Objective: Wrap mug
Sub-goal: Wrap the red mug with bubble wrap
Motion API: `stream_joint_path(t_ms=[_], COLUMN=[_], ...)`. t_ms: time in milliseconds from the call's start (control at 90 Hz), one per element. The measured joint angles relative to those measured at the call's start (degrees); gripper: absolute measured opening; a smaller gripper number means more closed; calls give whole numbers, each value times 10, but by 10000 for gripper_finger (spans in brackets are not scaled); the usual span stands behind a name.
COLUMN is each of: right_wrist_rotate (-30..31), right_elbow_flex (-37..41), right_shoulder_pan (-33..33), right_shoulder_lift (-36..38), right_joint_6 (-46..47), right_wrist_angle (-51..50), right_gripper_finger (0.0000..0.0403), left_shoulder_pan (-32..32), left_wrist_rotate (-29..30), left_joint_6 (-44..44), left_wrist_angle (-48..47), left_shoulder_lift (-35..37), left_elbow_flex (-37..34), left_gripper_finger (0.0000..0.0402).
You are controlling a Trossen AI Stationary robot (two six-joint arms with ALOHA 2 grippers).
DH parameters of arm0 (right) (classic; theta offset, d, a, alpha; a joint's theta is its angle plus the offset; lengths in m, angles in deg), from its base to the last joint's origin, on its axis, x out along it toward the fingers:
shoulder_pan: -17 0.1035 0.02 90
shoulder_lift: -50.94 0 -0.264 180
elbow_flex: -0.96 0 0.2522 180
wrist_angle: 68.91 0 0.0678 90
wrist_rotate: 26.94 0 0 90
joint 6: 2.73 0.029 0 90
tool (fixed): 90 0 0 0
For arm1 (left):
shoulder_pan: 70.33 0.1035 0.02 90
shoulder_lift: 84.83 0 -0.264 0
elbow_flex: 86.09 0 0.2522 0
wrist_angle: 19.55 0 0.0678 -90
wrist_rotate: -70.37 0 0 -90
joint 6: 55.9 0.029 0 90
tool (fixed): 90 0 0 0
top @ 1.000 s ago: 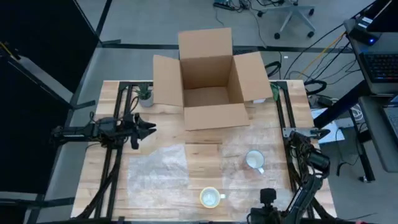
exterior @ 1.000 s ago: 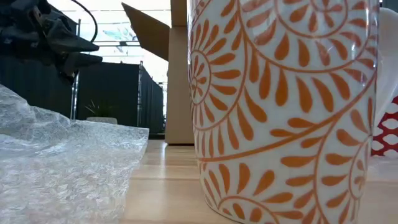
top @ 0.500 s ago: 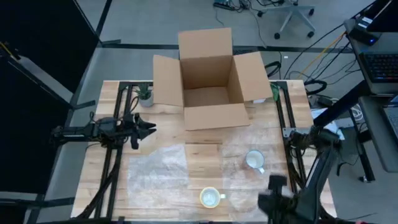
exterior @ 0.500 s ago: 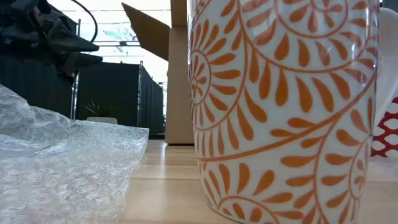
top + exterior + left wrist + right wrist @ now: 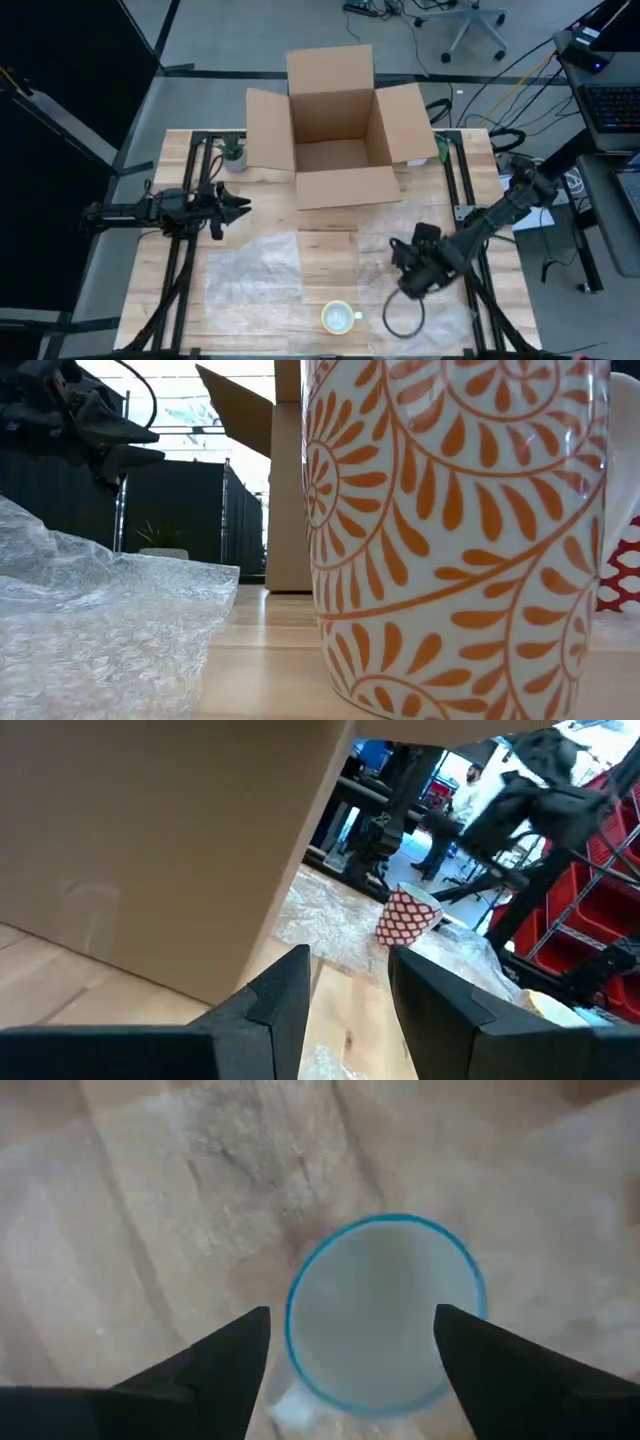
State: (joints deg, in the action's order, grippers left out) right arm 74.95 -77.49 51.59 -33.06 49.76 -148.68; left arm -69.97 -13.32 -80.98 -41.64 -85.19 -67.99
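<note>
Mug with blue rim lower right of high view, right gripper directly above, fingers apart, left gripper mid-left, fingers apart

In the high view the right gripper is covering the mug it hangs over, so that mug's body is not showing there; the right wrist view is giving its blue rim, but that is smeared. The low view is cropping the orange-patterned mug at twelve and six o'clock, hiding its rim and base, and its handle is only partly showing. A red-and-white patterned thing at three o'clock is being cut by the edge. The cardboard box is blocking the upper left of the left wrist view. People beyond the table are standing too small to make out.
</note>
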Motion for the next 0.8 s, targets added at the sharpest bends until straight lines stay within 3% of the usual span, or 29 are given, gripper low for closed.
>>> stream_joint_path(t_ms=[511,644,800], right_wrist_rotate=[-5,-17,-22], right_elbow_flex=[164,167,167], right_shoulder_pan=[-13,-13,-13], right_shoulder_lift=[4,4,4], right_joint_6=[-23,-22,-36], right_wrist_angle=[155,157,157], right_gripper_finger=[256,205,104], left_shoulder_pan=[0,0,0], left_wrist_rotate=[0,1,2], left_joint_6=[0,-1,-1], left_wrist_angle=[-23,-23,-23], left_shoulder_lift=[0,0,0], left_elbow_flex=[0,0,0], left_gripper_finger=[127,127,127])
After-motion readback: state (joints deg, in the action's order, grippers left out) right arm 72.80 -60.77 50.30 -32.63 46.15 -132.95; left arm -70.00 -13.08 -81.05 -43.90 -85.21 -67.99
